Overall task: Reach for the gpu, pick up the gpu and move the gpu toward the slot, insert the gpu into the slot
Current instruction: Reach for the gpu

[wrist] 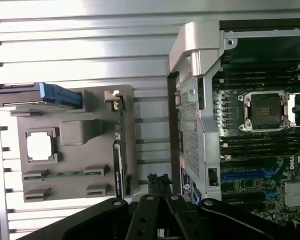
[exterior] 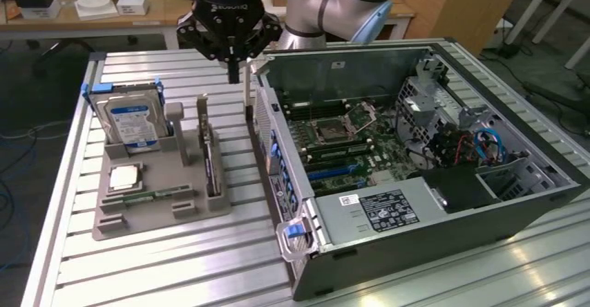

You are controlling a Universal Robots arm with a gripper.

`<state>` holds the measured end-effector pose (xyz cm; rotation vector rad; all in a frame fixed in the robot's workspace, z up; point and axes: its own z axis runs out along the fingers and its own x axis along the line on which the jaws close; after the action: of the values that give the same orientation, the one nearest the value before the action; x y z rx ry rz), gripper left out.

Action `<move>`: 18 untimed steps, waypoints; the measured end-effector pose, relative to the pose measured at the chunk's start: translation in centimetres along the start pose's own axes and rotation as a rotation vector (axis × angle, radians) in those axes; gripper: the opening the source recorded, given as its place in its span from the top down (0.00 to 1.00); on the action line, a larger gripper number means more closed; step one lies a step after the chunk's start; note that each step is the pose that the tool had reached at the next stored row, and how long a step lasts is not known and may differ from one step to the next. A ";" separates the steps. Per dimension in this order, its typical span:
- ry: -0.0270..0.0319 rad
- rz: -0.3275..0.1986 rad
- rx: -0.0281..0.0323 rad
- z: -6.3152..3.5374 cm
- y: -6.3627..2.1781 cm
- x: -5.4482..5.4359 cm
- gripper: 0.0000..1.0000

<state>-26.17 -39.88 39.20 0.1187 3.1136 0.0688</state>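
Gpu (exterior: 210, 160) stands on its long edge in a groove of the grey holder (exterior: 157, 217) on the table (exterior: 184, 272). Its silver bracket is at the end nearer the hand (exterior: 234, 75). A blue-labelled hard drive (exterior: 132, 122) and a CPU chip (exterior: 124, 177) share the holder. In the exterior view the hand hangs above the gap between the holder and the open computer case (exterior: 433, 241), fingers pinched together on nothing, apart from the gpu. Blue slots (exterior: 327, 173) lie on the motherboard inside the case.

In the wrist view the gpu (wrist: 118, 165) is a thin dark strip along the holder's edge nearest the case. The hand (wrist: 159, 182) is clenched and empty, over the table slats between holder and case.
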 end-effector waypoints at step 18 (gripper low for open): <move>-0.0001 0.002 0.0000 -0.07 -0.42 5.4 0.90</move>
<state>-31.62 -39.89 39.12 0.1216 3.1135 0.0688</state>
